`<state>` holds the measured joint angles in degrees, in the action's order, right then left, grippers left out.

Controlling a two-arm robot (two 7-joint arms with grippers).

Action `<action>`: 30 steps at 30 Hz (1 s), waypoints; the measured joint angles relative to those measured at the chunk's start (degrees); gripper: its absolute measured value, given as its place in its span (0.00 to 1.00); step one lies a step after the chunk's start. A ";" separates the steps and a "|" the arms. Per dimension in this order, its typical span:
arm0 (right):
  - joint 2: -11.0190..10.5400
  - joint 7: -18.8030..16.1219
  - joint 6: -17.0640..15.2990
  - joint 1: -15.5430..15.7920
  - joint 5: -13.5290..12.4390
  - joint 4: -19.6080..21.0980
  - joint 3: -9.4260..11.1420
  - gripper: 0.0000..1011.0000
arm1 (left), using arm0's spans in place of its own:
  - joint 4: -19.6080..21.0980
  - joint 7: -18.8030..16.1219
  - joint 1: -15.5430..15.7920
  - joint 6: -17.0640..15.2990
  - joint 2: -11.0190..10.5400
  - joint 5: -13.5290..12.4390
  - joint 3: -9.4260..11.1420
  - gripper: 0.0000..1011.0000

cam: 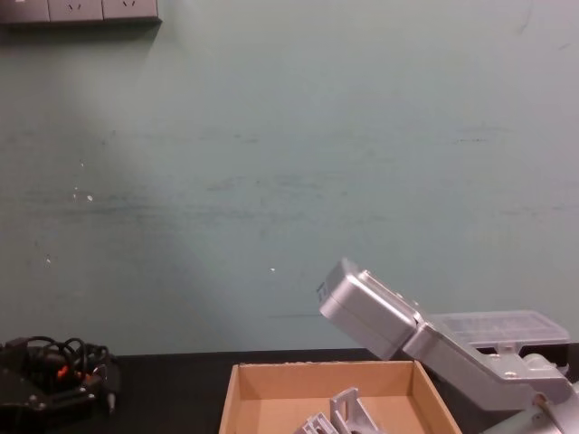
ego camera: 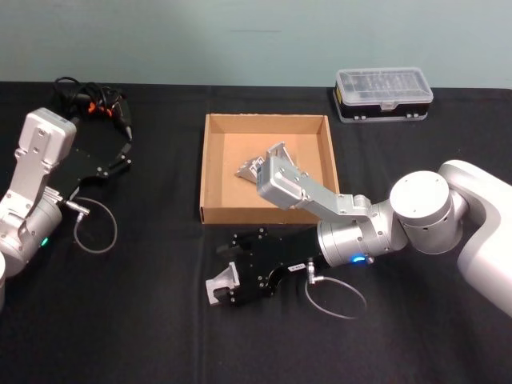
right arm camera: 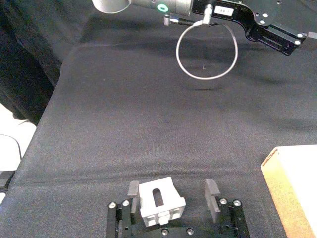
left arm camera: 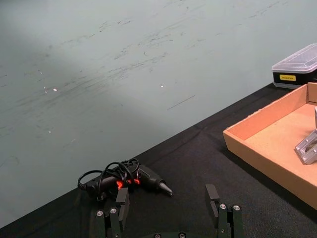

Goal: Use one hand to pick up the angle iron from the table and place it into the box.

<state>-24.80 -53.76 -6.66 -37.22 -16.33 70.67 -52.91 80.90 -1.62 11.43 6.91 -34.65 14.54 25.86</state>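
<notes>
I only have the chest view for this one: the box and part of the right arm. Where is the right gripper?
Observer: The right gripper is low at the table, just on the near side of the box.
Reviewer: Is anything in it?
Observer: An angle iron sits between its open fingers, against one finger and apart from the other.
Reviewer: And the left arm?
Observer: The left gripper is open at the table's far left, near a corded tool.
</notes>
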 joint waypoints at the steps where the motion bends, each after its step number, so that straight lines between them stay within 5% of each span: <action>1: 0.00 -0.02 0.02 0.00 -0.01 0.02 0.01 0.82 | 0.00 0.00 0.00 0.00 0.00 0.00 0.00 0.99; 14: -0.06 -0.15 0.12 0.05 -0.08 0.09 0.07 0.46 | 0.00 0.00 0.00 0.00 0.00 0.00 0.00 0.99; 23: -0.10 -0.17 0.13 0.05 -0.08 0.10 0.07 0.46 | 0.00 0.00 0.00 0.00 0.00 0.00 0.00 0.99; 30: -0.66 1.12 0.42 0.79 -3.06 2.37 2.98 0.46 | 0.00 0.00 0.00 0.00 0.00 0.00 0.00 0.99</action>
<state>-25.47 -52.64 -6.24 -36.43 -19.39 73.04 -49.92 80.90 -1.62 11.43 6.90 -34.65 14.54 25.86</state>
